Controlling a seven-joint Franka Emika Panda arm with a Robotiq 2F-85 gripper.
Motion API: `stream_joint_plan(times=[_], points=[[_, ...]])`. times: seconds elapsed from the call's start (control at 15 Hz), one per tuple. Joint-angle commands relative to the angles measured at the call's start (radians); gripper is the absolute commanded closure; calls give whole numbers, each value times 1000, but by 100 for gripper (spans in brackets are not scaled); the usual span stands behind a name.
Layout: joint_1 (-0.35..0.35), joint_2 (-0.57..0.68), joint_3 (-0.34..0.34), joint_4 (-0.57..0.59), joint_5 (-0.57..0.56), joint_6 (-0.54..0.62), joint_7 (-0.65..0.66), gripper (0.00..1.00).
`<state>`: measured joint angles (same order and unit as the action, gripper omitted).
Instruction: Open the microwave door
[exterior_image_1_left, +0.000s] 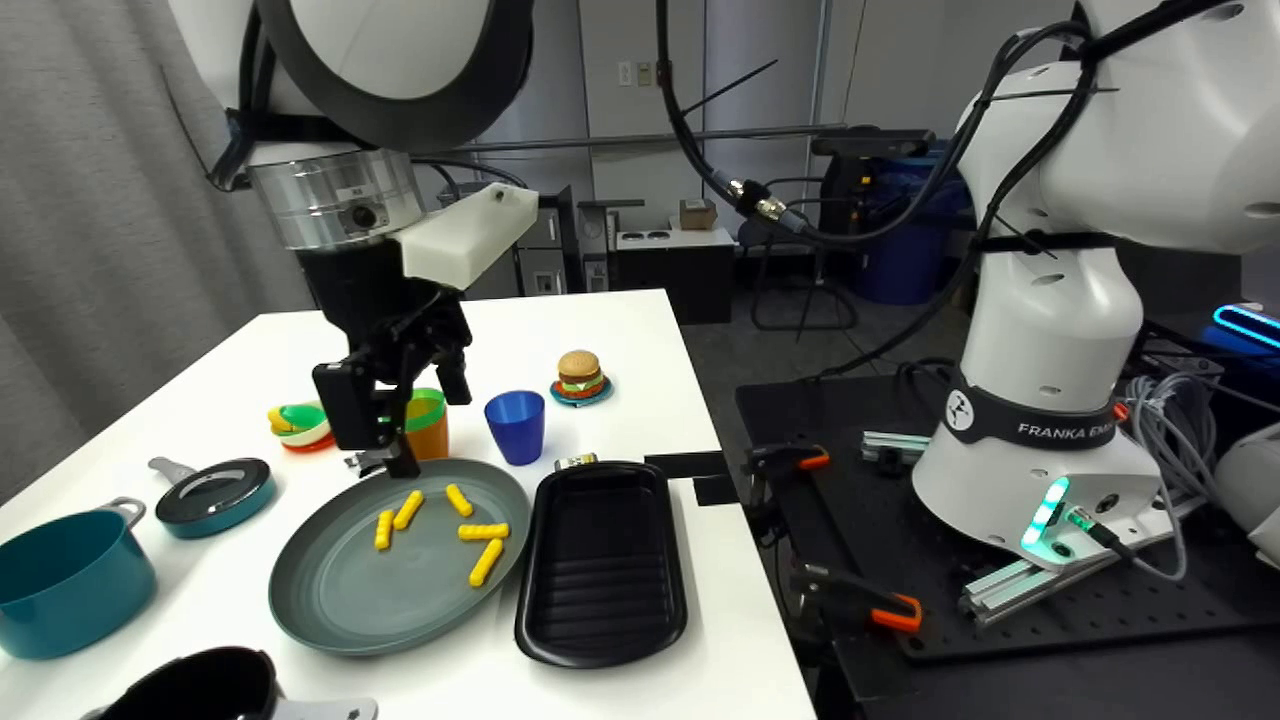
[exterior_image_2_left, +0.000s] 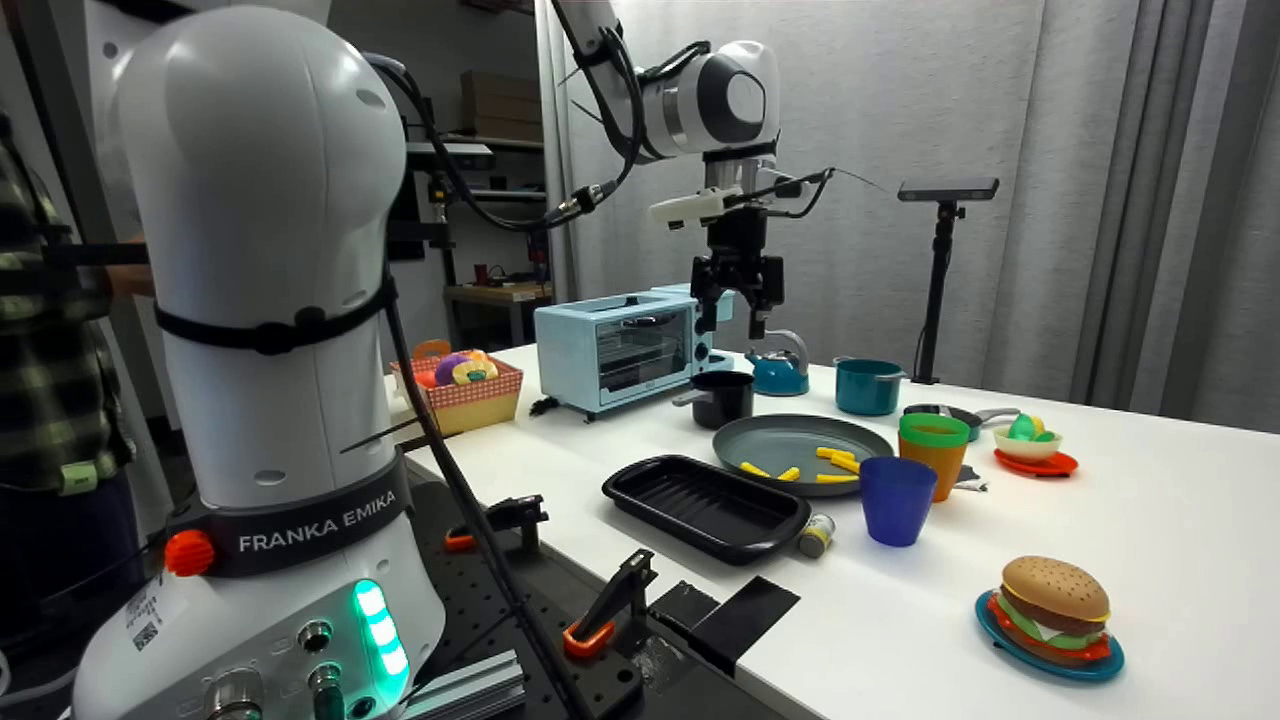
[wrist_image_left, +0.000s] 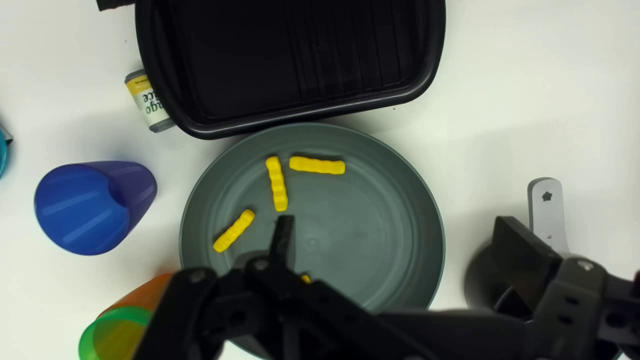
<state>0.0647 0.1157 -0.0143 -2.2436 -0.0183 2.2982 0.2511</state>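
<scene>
The microwave is a light blue toaster-oven-like box (exterior_image_2_left: 572, 350) at the back of the white table in an exterior view. Its glass front door (exterior_image_2_left: 640, 350) looks shut, with dark knobs to the right of it. It is out of view in the wrist view. My gripper (exterior_image_2_left: 732, 328) is open and empty, pointing down, apart from the oven and to the right of its door in that view. The gripper shows in an exterior view (exterior_image_1_left: 430, 430) and in the wrist view (wrist_image_left: 395, 220), where its fingers are wide apart above the grey plate (wrist_image_left: 370, 225).
The plate bears several yellow sticks. A black tray (exterior_image_1_left: 600, 560), a blue cup (exterior_image_1_left: 517, 428) and an orange-green cup (exterior_image_1_left: 428, 435) stand near it. A black pot (exterior_image_2_left: 722, 400) stands in front of the oven, with a teal kettle (exterior_image_2_left: 778, 373) and a basket (exterior_image_2_left: 480, 400) nearby.
</scene>
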Motion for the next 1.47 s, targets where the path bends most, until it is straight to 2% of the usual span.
stream_joint_plan(times=[0.0, 0.47, 0.53, 0.87, 1.4], points=[[-9, 0, 9, 2, -1, -3, 1, 0], [-9, 2, 10, 2, -1, -2, 3, 0], [-8, 47, 12, 67, 3, -27, -2, 0], [-17, 80, 5, 109, 1, -9, -35, 0], [26, 159, 46, 236, -15, -34, -15, 0]])
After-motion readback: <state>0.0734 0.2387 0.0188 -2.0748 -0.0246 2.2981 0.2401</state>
